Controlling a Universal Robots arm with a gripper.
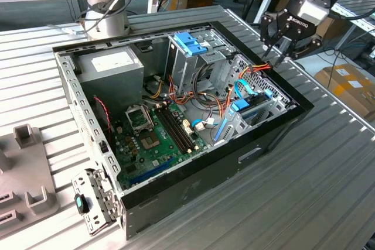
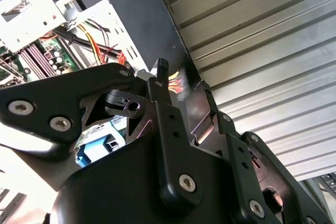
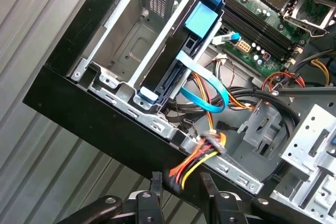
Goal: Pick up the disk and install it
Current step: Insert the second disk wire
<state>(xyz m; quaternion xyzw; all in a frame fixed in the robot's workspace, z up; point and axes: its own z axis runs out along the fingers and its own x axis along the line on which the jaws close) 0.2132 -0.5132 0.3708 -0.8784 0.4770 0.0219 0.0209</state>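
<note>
I see the gripper [image 1: 280, 52] empty, fingers slightly spread, above the case rim [image 1: 291, 89]; disk [image 3: 181, 59] sits in its bay.

The arm reached down from the exterior view's upper right, wrist pointing down. Its gripper [image 1: 280, 51] [image 3: 178, 182] [image 2: 181, 85] hung with fingers [image 3: 155, 180] slightly parted, holding nothing.

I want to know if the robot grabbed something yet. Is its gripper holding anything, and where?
Nothing is held. The gripper hangs above the computer case edge, fingers apart, with only a wire bundle nearby.
</note>
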